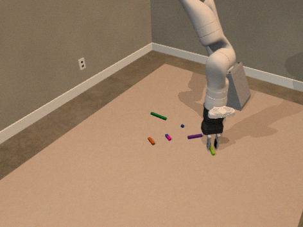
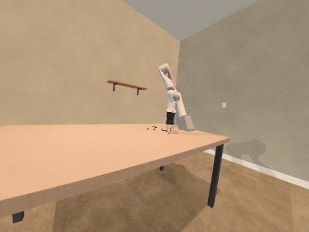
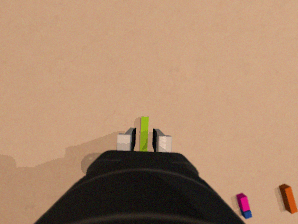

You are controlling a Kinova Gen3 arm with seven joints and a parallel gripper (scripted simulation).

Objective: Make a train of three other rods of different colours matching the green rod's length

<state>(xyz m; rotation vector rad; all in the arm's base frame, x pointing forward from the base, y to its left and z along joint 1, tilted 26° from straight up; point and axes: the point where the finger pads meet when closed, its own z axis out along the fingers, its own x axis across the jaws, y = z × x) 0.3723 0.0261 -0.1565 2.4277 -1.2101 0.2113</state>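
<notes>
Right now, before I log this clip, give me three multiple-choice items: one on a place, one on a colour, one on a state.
1. Which lies nearest the black two-finger tool, apart from the rod under it? A short orange rod B slim purple rod C long green rod
2. What colour is the thin rod between its fingers? A lime B magenta C blue
3. The tool is: A shut tight B open, straddling the rod C out of view

B, it lies just beside the tool; A, the wrist view shows lime; B, gaps show either side.

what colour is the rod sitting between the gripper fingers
Lime rod, between the gripper fingers; wrist view shows it best.
</notes>
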